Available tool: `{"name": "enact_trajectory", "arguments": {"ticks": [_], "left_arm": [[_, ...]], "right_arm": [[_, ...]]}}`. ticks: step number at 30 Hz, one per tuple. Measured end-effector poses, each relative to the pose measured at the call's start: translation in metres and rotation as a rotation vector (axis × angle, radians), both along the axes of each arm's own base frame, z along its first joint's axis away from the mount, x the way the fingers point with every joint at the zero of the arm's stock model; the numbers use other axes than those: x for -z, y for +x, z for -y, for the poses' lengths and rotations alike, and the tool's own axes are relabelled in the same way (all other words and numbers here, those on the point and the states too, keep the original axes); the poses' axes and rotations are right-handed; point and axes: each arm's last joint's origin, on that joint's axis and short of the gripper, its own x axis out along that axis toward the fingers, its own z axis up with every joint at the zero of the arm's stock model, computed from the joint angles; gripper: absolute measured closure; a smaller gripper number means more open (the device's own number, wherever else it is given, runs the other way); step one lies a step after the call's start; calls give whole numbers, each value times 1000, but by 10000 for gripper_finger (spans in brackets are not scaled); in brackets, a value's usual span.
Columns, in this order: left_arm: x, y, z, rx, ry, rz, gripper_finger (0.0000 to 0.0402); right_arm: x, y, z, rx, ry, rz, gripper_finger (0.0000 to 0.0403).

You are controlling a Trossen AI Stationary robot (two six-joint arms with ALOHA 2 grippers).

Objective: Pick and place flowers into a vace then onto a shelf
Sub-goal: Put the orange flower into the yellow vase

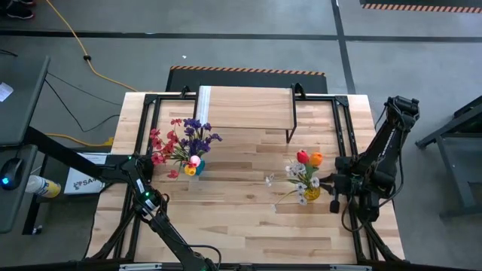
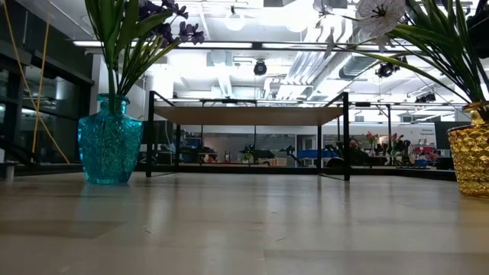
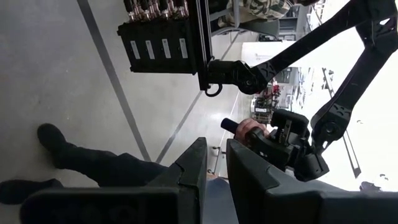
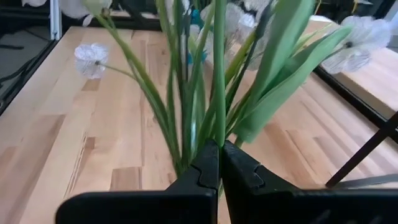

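Note:
A blue vase (image 1: 192, 168) (image 2: 110, 139) with red and purple flowers (image 1: 181, 141) stands on the table's left half. A gold vase (image 1: 311, 193) (image 2: 470, 156) on the right half holds red, orange and white flowers (image 1: 305, 167). The shelf (image 1: 245, 109) (image 2: 248, 114) stands on its black legs at the far edge with nothing on top. My right gripper (image 1: 334, 202) (image 4: 220, 146) is shut just to the right of the gold vase, against the green stems. My left gripper (image 1: 202, 263) (image 3: 216, 146) reaches out past the table's near edge, its fingers a narrow gap apart with nothing between them. My right gripper comes nearly level from the table's right side at the stems above the gold vase. One upright green stem (image 4: 219, 112) runs down to the seam of its shut fingertips. I cannot tell whether it touches or pinches that stem.
Bare tabletop (image 1: 241, 211) lies between and in front of the two vases. Black frame rails (image 1: 343, 135) run along both table sides. Beyond the near edge, the left wrist view shows a person's leg (image 3: 93, 165) and another dark arm (image 3: 292, 143).

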Motion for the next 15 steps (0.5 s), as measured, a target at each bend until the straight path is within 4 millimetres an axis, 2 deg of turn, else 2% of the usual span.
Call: {"name": "enact_trajectory", "arguments": {"ticks": [15], "left_arm": [[0, 0, 0, 0, -1, 0, 307]], "right_arm": [[2, 5, 6, 39, -53, -26, 403]]}}
